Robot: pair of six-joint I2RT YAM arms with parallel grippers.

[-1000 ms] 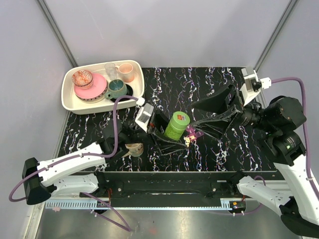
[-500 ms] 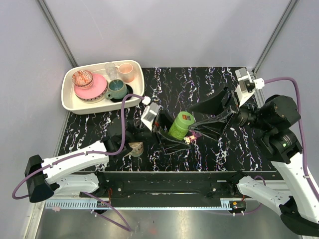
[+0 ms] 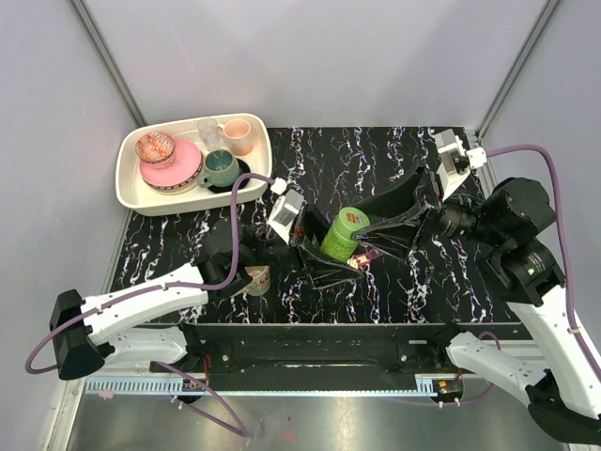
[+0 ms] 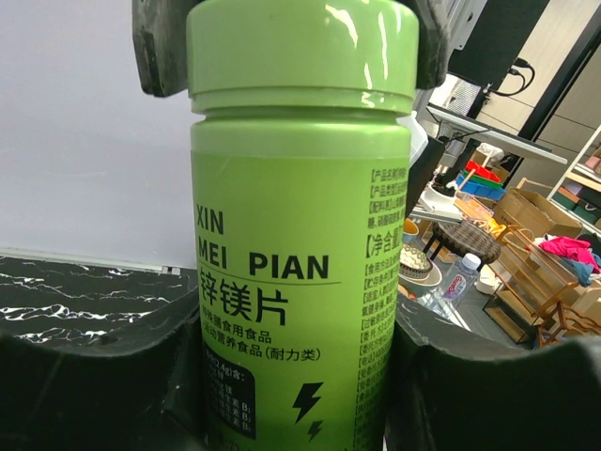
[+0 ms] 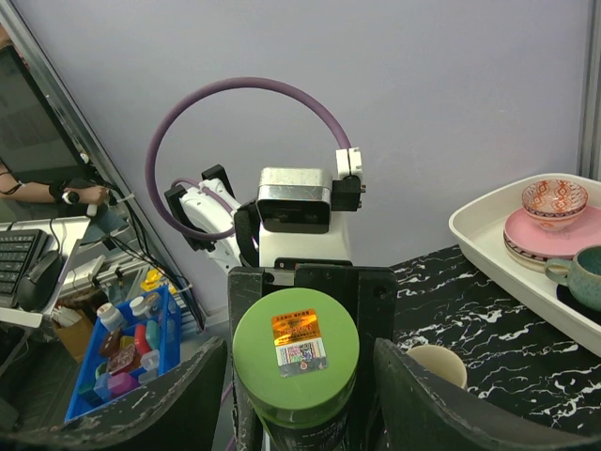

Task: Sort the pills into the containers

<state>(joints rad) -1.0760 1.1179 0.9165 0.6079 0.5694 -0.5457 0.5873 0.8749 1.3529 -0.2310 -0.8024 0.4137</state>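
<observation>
A lime-green bottle is tilted above the middle of the table, its lime-green cap pointing right. My left gripper is shut on the bottle's body; black fingers press both sides. My right gripper stands open around the cap, a finger on each side with a gap showing. The purple pill box lies on the table under the right fingers, mostly hidden. A tiny pale yellow speck beside it looks like a pill.
A white tray at the back left holds a pink plate with a patterned bowl, a teal cup, a pink cup and a clear glass. A beige mug stands just left of the left gripper, also seen as a mug.
The left arm has carried the bottle a little to the right. The right gripper has come left over the cap and its jaws have narrowed.
</observation>
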